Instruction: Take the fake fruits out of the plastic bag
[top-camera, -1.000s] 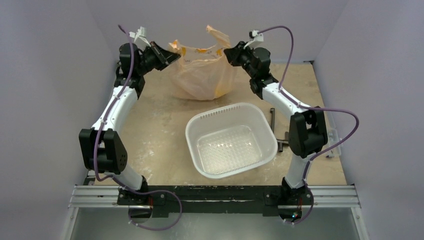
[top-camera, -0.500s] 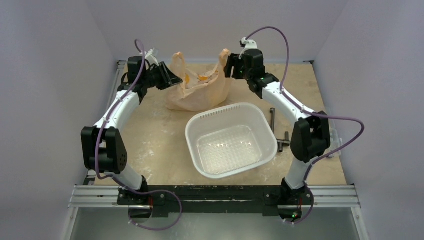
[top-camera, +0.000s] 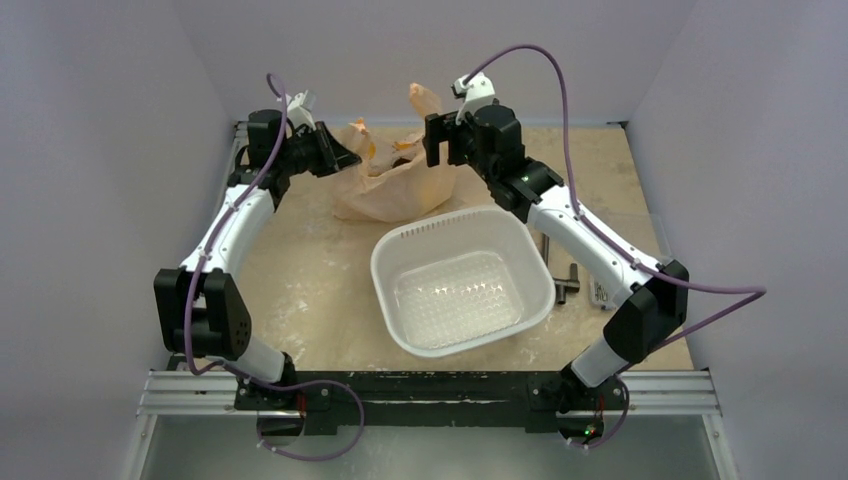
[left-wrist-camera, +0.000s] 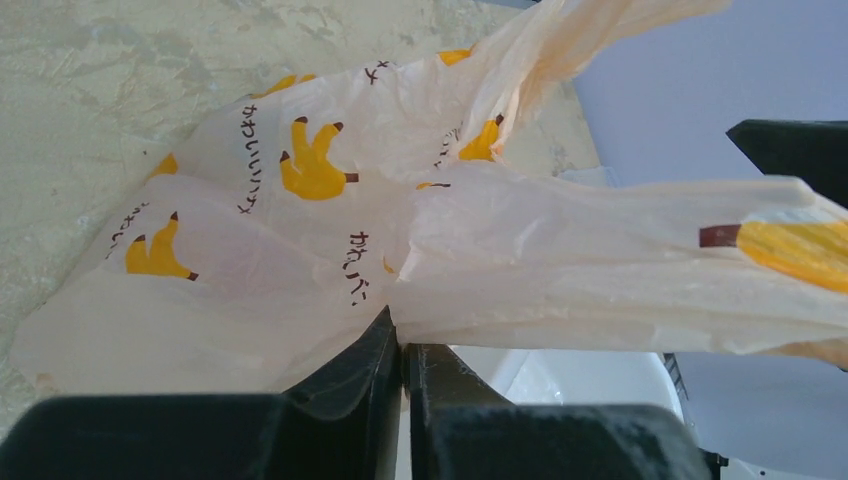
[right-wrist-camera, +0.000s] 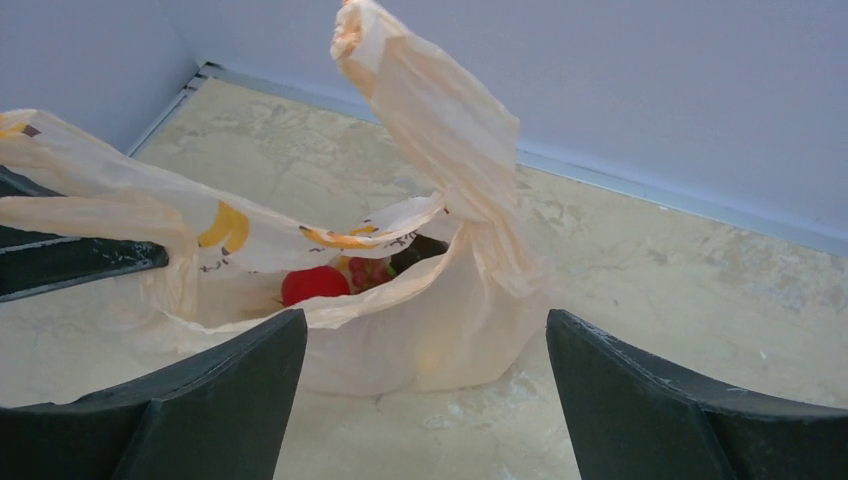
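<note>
The peach-beige plastic bag (top-camera: 388, 192) with yellow banana prints slumps on the table at the back, its mouth gaping. My left gripper (top-camera: 345, 158) is shut on the bag's left handle (left-wrist-camera: 600, 260), which stretches across the left wrist view above the closed fingertips (left-wrist-camera: 392, 345). My right gripper (right-wrist-camera: 425, 320) stands wide open just in front of the bag (right-wrist-camera: 430, 340), touching nothing. The bag's right handle (right-wrist-camera: 430, 120) stands up free. Inside the mouth I see fake fruits: a red ball (right-wrist-camera: 313, 284) and reddish grapes (right-wrist-camera: 372, 272). A dark fruit also shows beside the grapes.
A white perforated basin (top-camera: 385, 268) sits in front of the bag, mid-table. Dark metal tools (top-camera: 562, 275) lie to its right, under the right arm. Purple walls close in the back and both sides.
The right gripper let go of the bag's right handle and opened wide. The bag, lifted a second ago, sank onto the table. The left arm came down; the right arm moved slightly up and inward.
</note>
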